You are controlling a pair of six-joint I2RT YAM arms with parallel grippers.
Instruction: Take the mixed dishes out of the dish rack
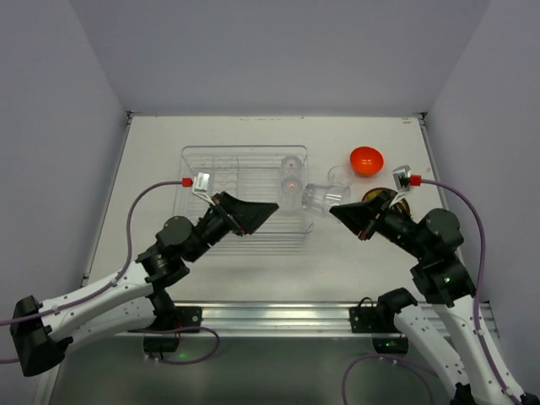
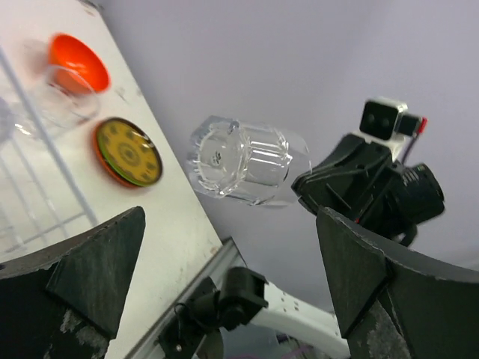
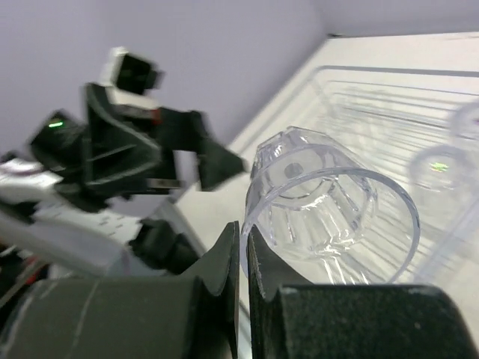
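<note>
Held glass [image 1: 323, 197] apparently clears rack [image 1: 228, 169]; bowl [image 1: 366, 159] nearby.

Top view: my right arm [image 1: 426, 232] hides most of the patterned yellow plate [image 1: 404, 203]; only a sliver of rim shows. Dish rack [image 1: 219, 177] wires are too thin to count. Where my right claw [image 1: 333, 211] meets the held glass [image 1: 323, 197] is too small to read.

Right wrist view: the pinch spot sits behind my own fingers [image 3: 213, 292]. My left arm [image 3: 120, 149] is blurred. The rack glasses [image 3: 440, 166] are soft smears, one cut by the right edge.

Left wrist view: the rack is cut off at the left edge, only a few wires in frame. The loose glass [image 2: 63, 101] by the orange bowl [image 2: 78, 63] is faint, outline unclear. My left claw [image 2: 230, 217] finger bases run off the bottom edge.
</note>
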